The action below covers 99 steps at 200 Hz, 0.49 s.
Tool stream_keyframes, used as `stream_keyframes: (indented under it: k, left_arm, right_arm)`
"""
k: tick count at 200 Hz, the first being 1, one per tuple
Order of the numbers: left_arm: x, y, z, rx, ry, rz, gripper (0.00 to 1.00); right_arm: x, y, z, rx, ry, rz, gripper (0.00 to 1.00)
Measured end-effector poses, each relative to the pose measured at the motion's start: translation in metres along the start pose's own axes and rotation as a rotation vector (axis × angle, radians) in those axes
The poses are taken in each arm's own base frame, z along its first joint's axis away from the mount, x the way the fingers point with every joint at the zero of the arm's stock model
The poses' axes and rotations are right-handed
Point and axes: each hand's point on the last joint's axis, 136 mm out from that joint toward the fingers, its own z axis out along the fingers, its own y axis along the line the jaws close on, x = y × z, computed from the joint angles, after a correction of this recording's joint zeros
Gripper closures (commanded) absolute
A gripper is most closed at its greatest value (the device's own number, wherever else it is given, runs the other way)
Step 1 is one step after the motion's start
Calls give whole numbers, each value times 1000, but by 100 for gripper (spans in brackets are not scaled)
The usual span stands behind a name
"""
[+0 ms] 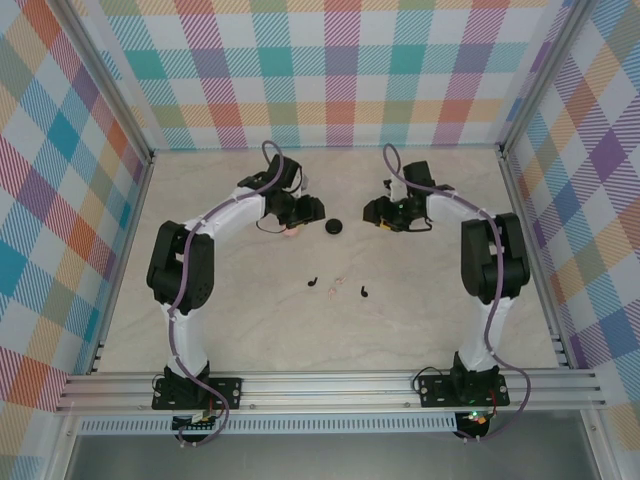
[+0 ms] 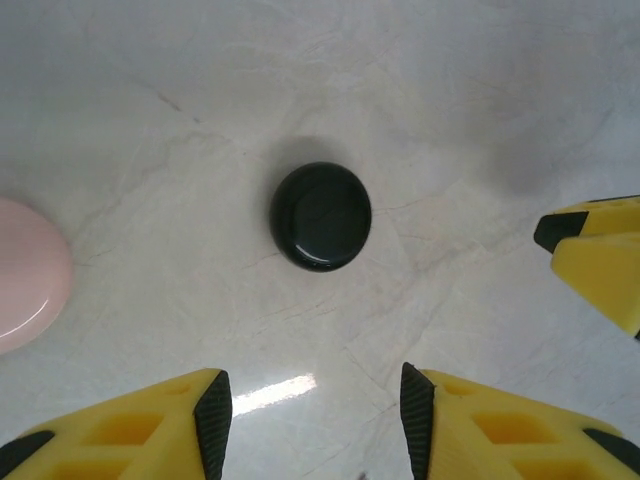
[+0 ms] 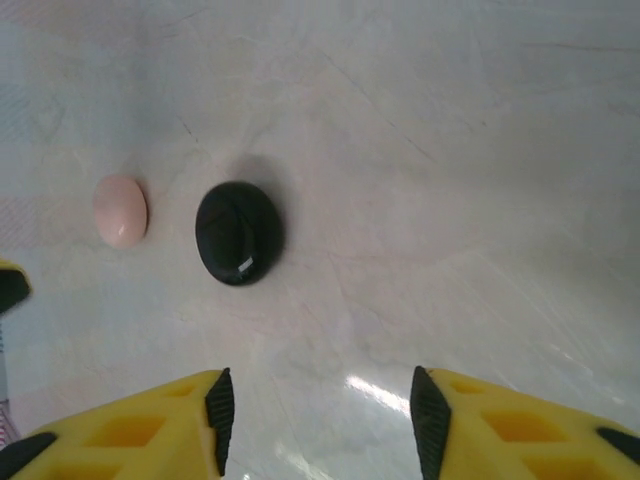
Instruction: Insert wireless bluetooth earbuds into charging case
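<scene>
My left hand: open, empty.
My right hand: open, empty.
Pink case: just left of the black round thing.
Black round thing: middle.

A pale, cream-veined desk sits boxed in by plaid walls checked in teal, orange, pink and purple. Silver aluminium rails frame its edges. Light leaves a white glint on the desk close by the left hand, and another close by the right hand.
</scene>
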Motion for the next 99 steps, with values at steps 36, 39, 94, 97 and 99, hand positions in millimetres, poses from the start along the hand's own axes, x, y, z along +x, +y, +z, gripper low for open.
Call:
stream_keyframes:
  k: [36, 39, 94, 97, 99]
  left_arm:
    - [10, 9, 19, 6, 0, -113, 50]
    - [9, 8, 20, 9, -3, -119, 50]
    - [2, 6, 49, 44, -20, -178, 52]
    - [2, 7, 51, 42, -17, -183, 52]
    - [2, 8, 52, 42, -17, -185, 52]
  right_arm:
    - [-21, 14, 22, -30, 34, -18, 60]
    - [-22, 15, 24, -33, 39, -17, 60]
    - [-29, 21, 55, -57, 119, -5, 65]
    - [-29, 21, 57, -59, 123, -6, 65]
    - [-29, 21, 57, -59, 126, -6, 65]
